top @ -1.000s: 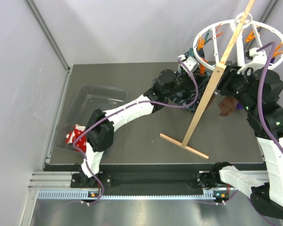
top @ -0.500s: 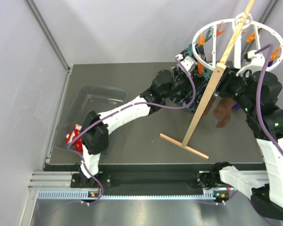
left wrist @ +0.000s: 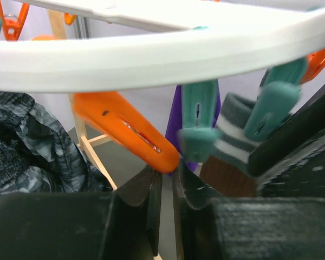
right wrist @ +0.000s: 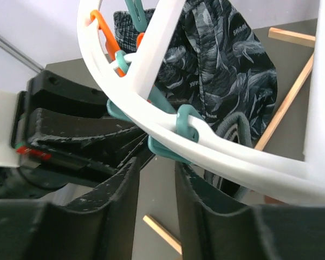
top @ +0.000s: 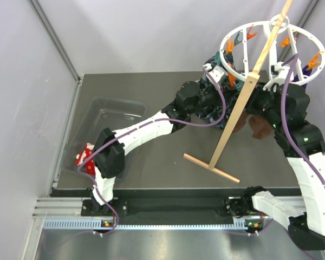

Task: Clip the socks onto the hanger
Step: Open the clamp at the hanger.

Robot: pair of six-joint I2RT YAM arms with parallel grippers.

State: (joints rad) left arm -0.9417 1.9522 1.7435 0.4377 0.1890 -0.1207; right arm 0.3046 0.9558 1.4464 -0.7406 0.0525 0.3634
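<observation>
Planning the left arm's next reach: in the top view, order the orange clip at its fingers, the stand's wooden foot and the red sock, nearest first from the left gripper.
From the left gripper:
1. orange clip, at its fingertips
2. wooden foot, mid-table, toward the front
3. red sock, in the clear bin, far left
</observation>
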